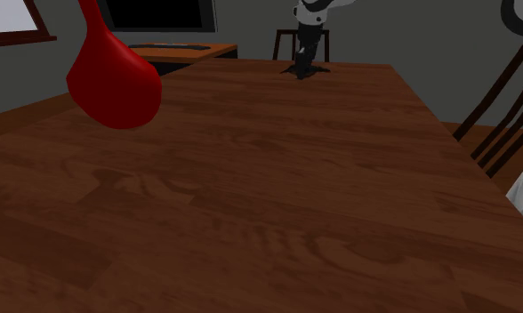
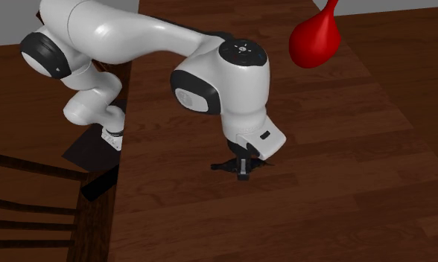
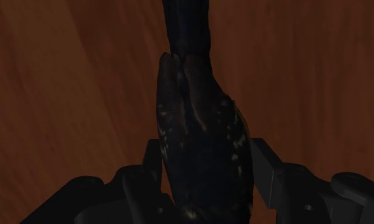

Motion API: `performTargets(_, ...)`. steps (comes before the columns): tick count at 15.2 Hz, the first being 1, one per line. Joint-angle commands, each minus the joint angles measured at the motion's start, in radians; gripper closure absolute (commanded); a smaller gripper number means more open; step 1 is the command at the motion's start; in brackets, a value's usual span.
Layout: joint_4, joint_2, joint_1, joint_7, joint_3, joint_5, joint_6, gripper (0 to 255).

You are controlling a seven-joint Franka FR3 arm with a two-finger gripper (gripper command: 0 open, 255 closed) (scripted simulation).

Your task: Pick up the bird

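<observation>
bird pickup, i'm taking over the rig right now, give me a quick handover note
Gripper: down at the wooden table, fingers against both flanks of the bird; it looks shut on it.
Bird: dark and speckled, between the fingers, seemingly not yet off the table, near the far end in the shoulder view. The red bulb-shaped object is well apart from it.
Done: the reach and, apparently, the grasp.
Left: lift the bird and check that the grip holds.

Surface (image 1: pixel 277 204): dark reddish wood grain. Grey wall (image 1: pixel 411 31) behind it. Dark slat-backed chair (image 1: pixel 500 116) at the shoulder view's right edge. Black screen (image 1: pixel 157 16) above a low wooden cabinet (image 1: pixel 193 55), far side. Light dim.
</observation>
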Motion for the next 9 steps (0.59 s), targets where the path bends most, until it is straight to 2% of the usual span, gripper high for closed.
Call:
performTargets(1, 0.031, 0.002, -0.001, -0.003, 0.0, 0.001, -0.029, 255)
performTargets(9, 0.185, 0.034, -0.002, -0.014, -0.001, 0.006, -0.15, 255)
